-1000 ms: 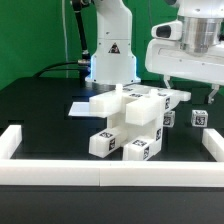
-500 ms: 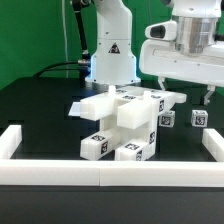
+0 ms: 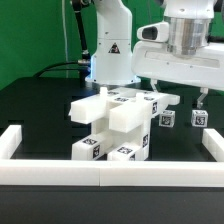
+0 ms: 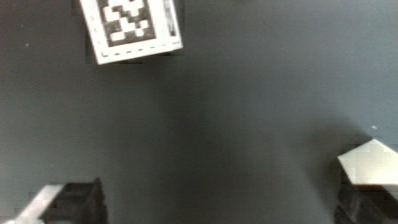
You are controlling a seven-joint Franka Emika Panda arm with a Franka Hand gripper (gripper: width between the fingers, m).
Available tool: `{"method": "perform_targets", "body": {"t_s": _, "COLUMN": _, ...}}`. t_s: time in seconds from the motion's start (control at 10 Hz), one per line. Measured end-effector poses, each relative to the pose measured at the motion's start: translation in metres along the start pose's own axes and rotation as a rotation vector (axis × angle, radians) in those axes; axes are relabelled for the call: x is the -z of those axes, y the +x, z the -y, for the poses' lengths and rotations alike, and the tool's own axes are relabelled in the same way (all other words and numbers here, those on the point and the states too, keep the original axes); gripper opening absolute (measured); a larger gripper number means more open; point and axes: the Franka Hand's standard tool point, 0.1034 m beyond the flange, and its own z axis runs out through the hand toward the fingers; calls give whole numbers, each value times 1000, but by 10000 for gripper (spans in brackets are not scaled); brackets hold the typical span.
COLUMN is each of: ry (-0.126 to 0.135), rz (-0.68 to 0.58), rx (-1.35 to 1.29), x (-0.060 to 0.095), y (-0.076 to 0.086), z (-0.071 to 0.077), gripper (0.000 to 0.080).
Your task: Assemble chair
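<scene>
**A:** A black table (image 3: 40, 112) under a green backdrop (image 3: 30, 40), with a white border rail (image 3: 100, 172) along the front edge. The half-built chair (image 3: 115, 122) stands in the middle, close behind that rail, and nothing is holding it. What worries you?

**B:** The way it stands. It is a cluster of slabs and bars resting on a few tagged blocks, and an upper slab juts out toward the exterior view's left. I'd judge it top-heavy — a light knock might topple it or open a joint. It is also near the rail, so a push that way could wedge it there.

**A:** And the gripper (image 3: 182, 97)?

**B:** It is low down, to the exterior view's right of the chair and above the small tagged cubes (image 3: 198, 117). Those cubes lie just beside the chair's nearest bar. A straight drop could strike a cube or clip that bar.

**A:** The jaws?

**B:** They are spread wide, about as far apart as they look able to go. In the wrist view the fingers (image 4: 63, 203) sit at either side with only bare dark table between them — nothing gripped, but one finger is pushing against the chair.

**A:** Does the wrist camera show anything else?

**B:** A tagged white part (image 4: 134, 28) and the corner of another white piece (image 4: 370, 160), the first clear of the jaws, the corner right against the right-hand finger. I cannot tell which parts they are.
</scene>
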Motion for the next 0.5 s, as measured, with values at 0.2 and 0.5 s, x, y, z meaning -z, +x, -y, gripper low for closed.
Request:
{"method": "perform_targets", "body": {"t_s": 0.2, "ry": -2, "rz": 1, "rx": 3, "x": -1, "y": 1, "z": -2, "gripper": 649}}
{"method": "perform_targets", "body": {"t_s": 0.5, "ry": -2, "rz": 2, "rx": -4, "x": -1, "y": -4, "z": 3, "gripper": 649}}
